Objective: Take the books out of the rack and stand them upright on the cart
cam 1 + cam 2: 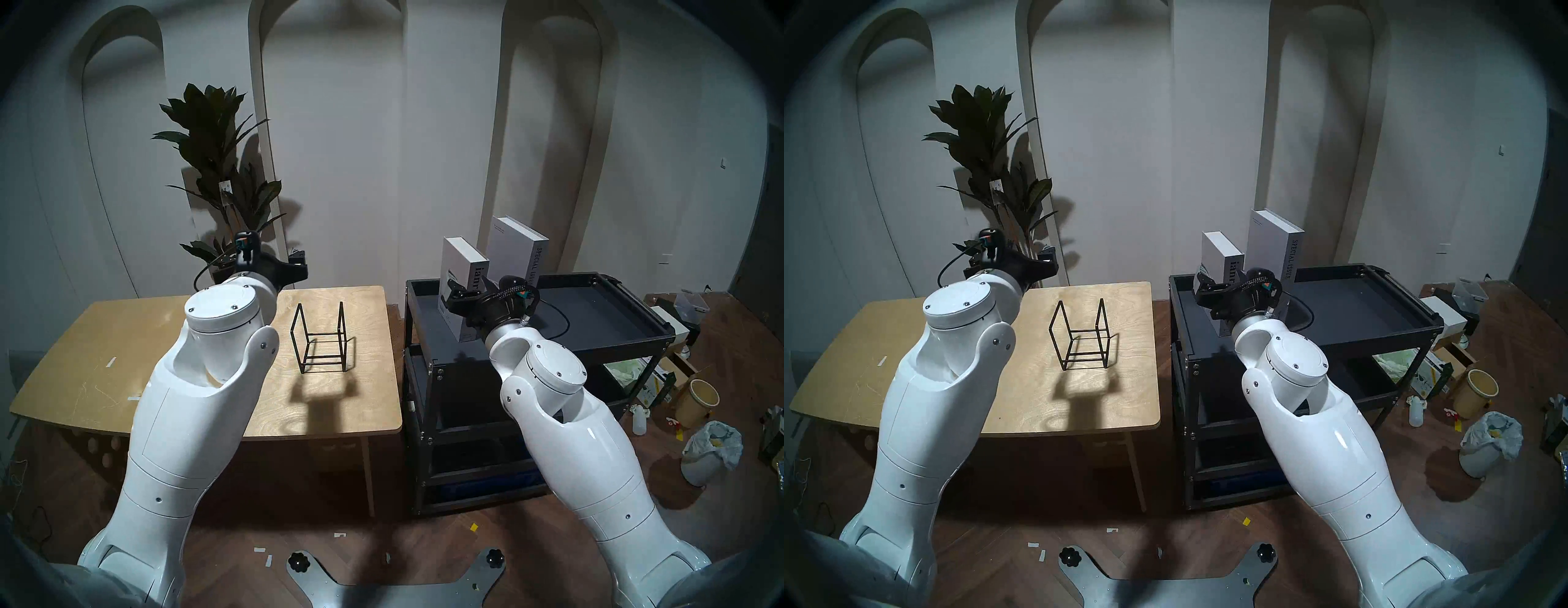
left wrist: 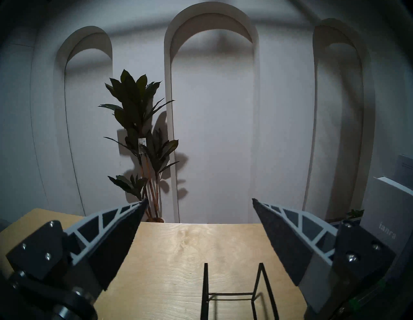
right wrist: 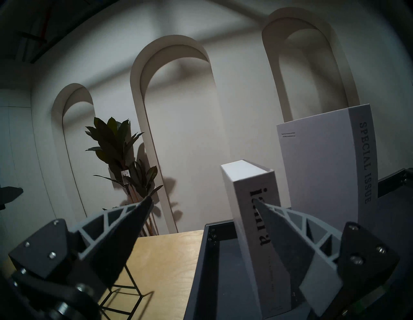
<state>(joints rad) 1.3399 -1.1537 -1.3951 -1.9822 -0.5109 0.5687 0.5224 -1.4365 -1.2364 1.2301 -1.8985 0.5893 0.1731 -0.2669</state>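
Observation:
Both books stand upright on the black cart's (image 1: 594, 310) top tray. The shorter "ianra" book (image 1: 462, 271) is near the tray's left front. The taller "SPECIAL ISSUE" book (image 1: 515, 250) stands behind it to the right. My right gripper (image 1: 447, 297) is open at the shorter book's spine. In the right wrist view (image 3: 203, 198) one finger (image 3: 281, 234) overlaps the spine (image 3: 248, 190) and the other is well off to its left. The black wire rack (image 1: 322, 339) stands empty on the wooden table. My left gripper (image 1: 299, 265) is open and empty high above the table.
The light wooden table (image 1: 127, 339) is left of the cart with a narrow gap between them. A tall potted plant (image 1: 212, 140) stands behind the table. Boxes, a cream bucket (image 1: 698, 403) and a bagged bin (image 1: 708, 454) lie on the floor right of the cart.

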